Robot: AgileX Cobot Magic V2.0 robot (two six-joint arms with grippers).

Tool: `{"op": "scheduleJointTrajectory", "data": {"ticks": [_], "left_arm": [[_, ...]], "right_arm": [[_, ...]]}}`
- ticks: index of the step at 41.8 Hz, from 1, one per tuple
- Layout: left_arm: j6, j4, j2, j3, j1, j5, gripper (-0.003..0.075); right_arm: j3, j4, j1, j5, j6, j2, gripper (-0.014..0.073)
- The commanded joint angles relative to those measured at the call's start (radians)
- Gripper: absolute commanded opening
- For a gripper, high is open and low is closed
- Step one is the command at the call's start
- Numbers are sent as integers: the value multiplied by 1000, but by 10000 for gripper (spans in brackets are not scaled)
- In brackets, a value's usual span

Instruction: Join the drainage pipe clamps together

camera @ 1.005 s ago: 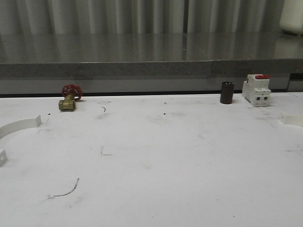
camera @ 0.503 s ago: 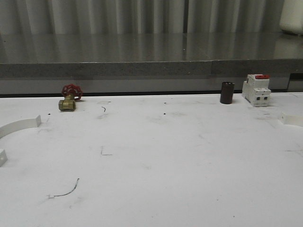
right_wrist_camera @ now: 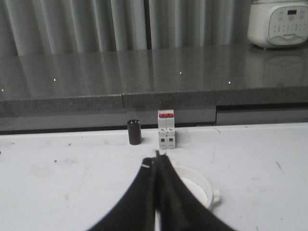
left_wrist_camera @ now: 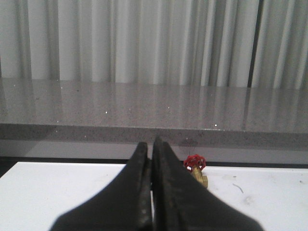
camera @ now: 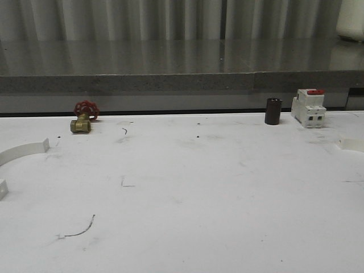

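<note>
No legible text or labels.

The front camera looks level and forward over the white tabletop [camera: 187,187] toward the grey stone ledge [camera: 170,79]. Both wrist cameras sit low, facing that ledge too. The left shares the brass red-handled valve [left_wrist_camera: 196,168]; the right shares the white red-topped circuit breaker [right_wrist_camera: 166,129].

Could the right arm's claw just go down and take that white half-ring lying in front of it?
Probably yes. The white half-ring lies on bare table just beyond the right claw, nothing between them. But the claw is shut and would have to open first.
</note>
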Motion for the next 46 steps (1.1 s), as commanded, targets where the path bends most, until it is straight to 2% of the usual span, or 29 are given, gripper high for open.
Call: {"op": "scheduleJointTrajectory", "data": {"ticks": [1, 9, 17, 28, 41, 43, 46], "left_arm": [[-7, 1, 12, -138, 2, -33, -20], [-7, 35, 165, -424, 2, 150, -20], [-7, 35, 391, -654, 2, 400, -20], [-7, 35, 617, -647, 2, 507, -20], [-7, 25, 850, -647, 2, 515, -20], [-7, 12, 872, -651, 2, 523, -20], [-7, 12, 886, -652, 0, 527, -19]], "right_arm": [[-135, 3, -6, 6, 3, -4, -118], [-403, -1, -6, 170, 3, 154, -118], [-647, -1, -6, 441, 3, 385, -118], [-622, -1, -6, 568, 3, 581, -118], [-593, -3, -6, 571, 3, 727, -111], [-593, -6, -6, 571, 3, 741, -73], [-593, -18, -6, 571, 3, 752, 83]]}}
